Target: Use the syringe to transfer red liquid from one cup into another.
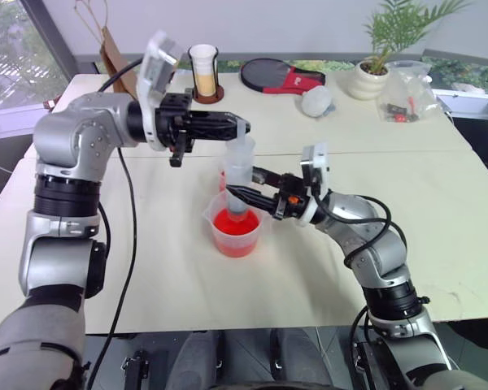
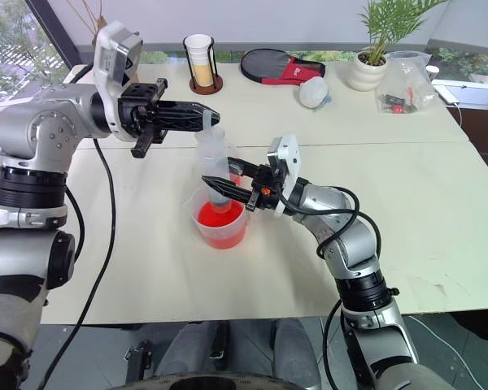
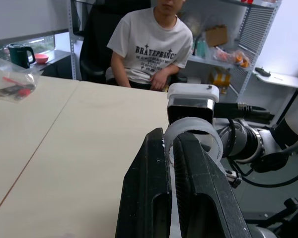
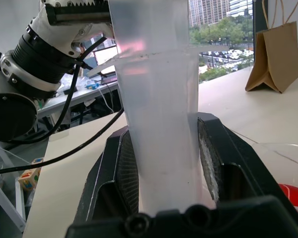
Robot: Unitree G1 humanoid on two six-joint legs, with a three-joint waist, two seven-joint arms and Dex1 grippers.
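Observation:
The syringe [image 1: 241, 162] stands upright with its tip down in the wide lipped cup [image 1: 234, 236], which holds red liquid [image 1: 233, 223]. My right gripper [image 1: 237, 195] comes in level from the right and is shut on the lower barrel [image 4: 161, 129], just above the cup's rim. From the left, my left gripper [image 1: 237, 127] is shut on the plunger's top [image 3: 191, 131]. A small narrow cup [image 1: 223, 177] stands right behind the syringe, mostly hidden by it, with some red showing at its bottom.
At the table's far side stand a cream-filled glass in a dark holder [image 1: 204, 71], a black and red case [image 1: 281, 77], a white potted plant [image 1: 368, 81] and a plastic bag [image 1: 407, 93]. A person [image 3: 154, 44] sits beyond the table's right side.

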